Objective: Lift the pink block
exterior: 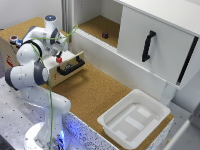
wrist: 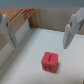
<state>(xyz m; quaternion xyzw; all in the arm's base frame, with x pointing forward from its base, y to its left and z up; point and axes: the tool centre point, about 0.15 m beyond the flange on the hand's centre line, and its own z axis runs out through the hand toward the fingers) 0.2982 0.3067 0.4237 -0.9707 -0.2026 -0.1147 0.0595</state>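
The pink block (wrist: 49, 62) is a small cube with a dark mark on its top face, resting on the pale floor of an open drawer (wrist: 55, 37). My gripper (wrist: 38, 48) hangs above it, open, with one finger (wrist: 7, 31) on one side and the other finger (wrist: 71, 31) on the far side. Nothing is between them, and the block lies just off the midpoint of the gap. In the exterior view the block (exterior: 59, 60) shows as a small reddish spot in the drawer (exterior: 64, 65) right under the gripper (exterior: 58, 52).
The drawer front carries a black handle (exterior: 70, 68). A white bin (exterior: 133, 118) sits on the cork table at the exterior view's right. Behind stands a white cabinet with a black-handled door (exterior: 147, 45), and a small dark object (exterior: 105, 35) is on its shelf.
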